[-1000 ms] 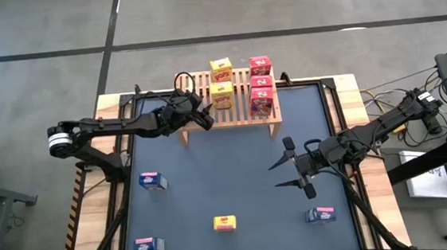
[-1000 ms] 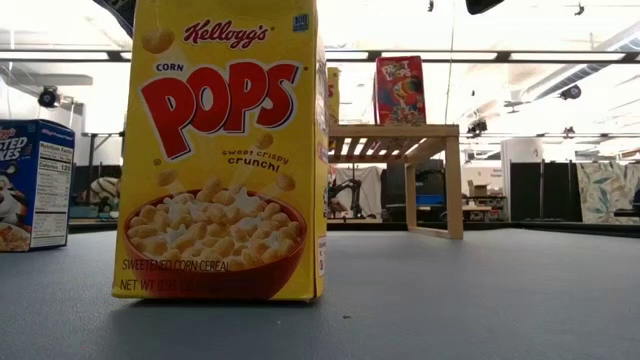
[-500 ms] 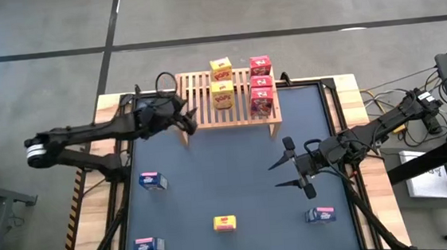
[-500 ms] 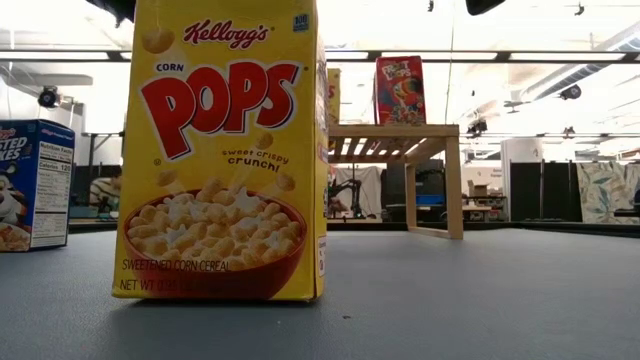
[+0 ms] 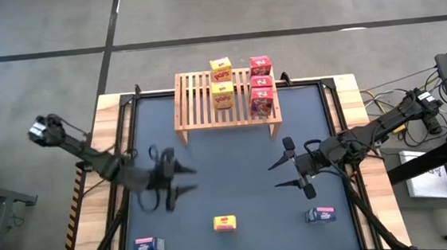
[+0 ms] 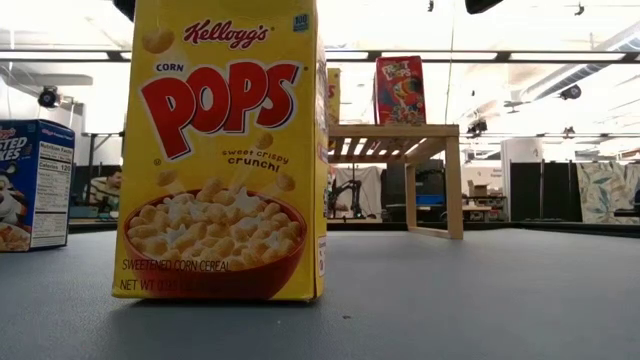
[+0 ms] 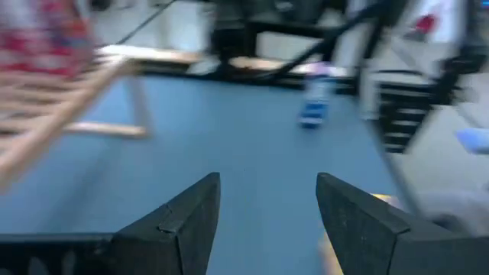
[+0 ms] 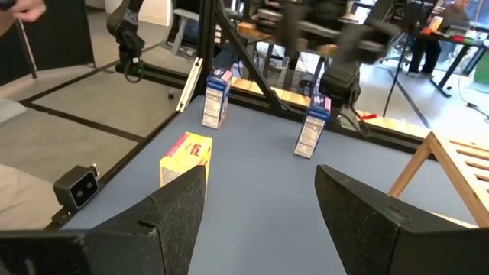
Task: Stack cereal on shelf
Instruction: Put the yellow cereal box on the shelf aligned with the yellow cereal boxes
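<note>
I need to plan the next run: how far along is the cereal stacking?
Done: three red boxes and two yellow boxes stand on the shelf. In hand: nothing; the left gripper hovers open by a blue box, the right gripper waits open over the table. Left: one yellow box and three blue boxes on the table.

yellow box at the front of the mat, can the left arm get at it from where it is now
Probably yes. The left gripper hangs open over bare mat, and the yellow box stands alone toward the front edge with nothing between them. The nearest blue box sits well off to the side, and the right gripper waits clear.
</note>
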